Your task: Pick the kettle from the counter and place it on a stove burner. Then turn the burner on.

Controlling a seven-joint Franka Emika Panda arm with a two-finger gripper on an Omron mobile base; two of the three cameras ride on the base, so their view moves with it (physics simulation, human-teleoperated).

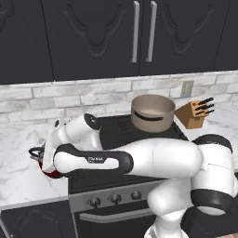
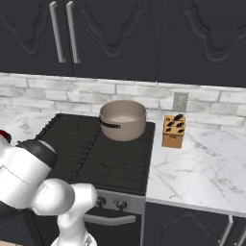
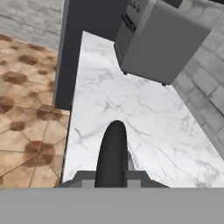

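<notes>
The red kettle [image 1: 50, 171] sits low on the marble counter [image 1: 21, 179] just left of the stove, mostly covered by my forearm. Its black arched handle [image 3: 111, 151] rises in the middle of the hand view. My gripper [image 3: 111, 178] straddles that handle, grey fingers [image 3: 85, 178] pressed close against both sides, shut on it. A red sliver of the kettle [image 2: 3, 136] peeks past my arm at the left edge of the right base view. Black stove burners [image 2: 111, 163] with grate bars lie right of the kettle.
A large beige pot [image 1: 152, 113] occupies the back right burner. A knife block [image 1: 195, 114] stands on the counter to the right. Stove knobs [image 1: 115, 198] line the front panel. A grey appliance [image 3: 159, 41] stands further along the counter [image 3: 148, 127], tiled floor beyond its edge.
</notes>
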